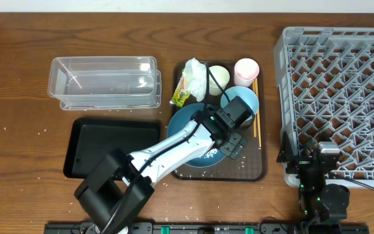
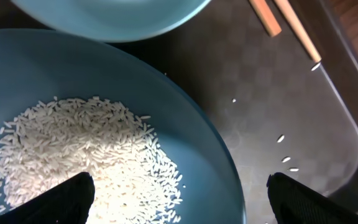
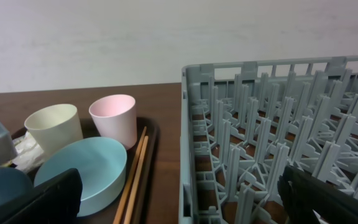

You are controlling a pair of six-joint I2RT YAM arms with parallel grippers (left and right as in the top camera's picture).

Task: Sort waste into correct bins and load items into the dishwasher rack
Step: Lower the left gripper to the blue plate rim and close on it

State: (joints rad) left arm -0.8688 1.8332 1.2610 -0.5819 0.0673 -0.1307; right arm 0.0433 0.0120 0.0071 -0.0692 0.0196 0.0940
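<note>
The deep-blue plate (image 1: pixel 186 119) lies on the brown serving tray (image 1: pixel 255 170) with white rice (image 2: pixel 86 155) piled in it. My left gripper (image 1: pixel 232 142) is open; its fingers (image 2: pixel 179 199) straddle the plate's right rim, one over the rice, one over the tray. The light-blue bowl (image 1: pixel 250 97), white cup (image 1: pixel 218 78), pink cup (image 1: pixel 246 68), crumpled tissue (image 1: pixel 195 75) and yellow-green wrapper (image 1: pixel 182 97) sit at the tray's back. The clear tub (image 1: pixel 102 81) and black tray (image 1: pixel 112 146) are to the left. My right gripper (image 1: pixel 300 146) is open and empty at the near left corner of the grey rack (image 1: pixel 343 84).
Wooden chopsticks (image 1: pixel 256 117) lie along the serving tray's right side, next to the bowl. Stray rice grains (image 2: pixel 284 158) dot the serving tray and the table. In the right wrist view the rack's wall (image 3: pixel 188 143) stands beside the chopsticks (image 3: pixel 135 174).
</note>
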